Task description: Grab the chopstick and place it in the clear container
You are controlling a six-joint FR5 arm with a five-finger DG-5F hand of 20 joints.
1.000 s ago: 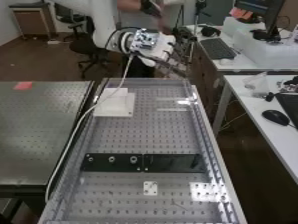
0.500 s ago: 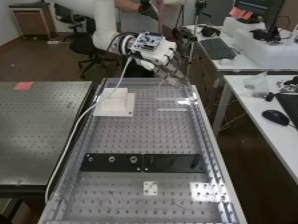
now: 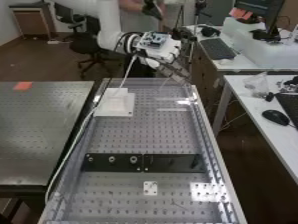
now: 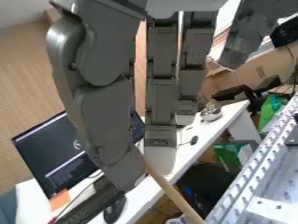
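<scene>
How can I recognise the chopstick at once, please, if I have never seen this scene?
In the wrist view, find the large dark grey robot hand, seen against a white desk. The chopstick is the thin, straight stick that slants out from between its thumb and fingers. Its light-brown, wood-like surface sets it apart from the thick grey fingers and the black mouse.
</scene>
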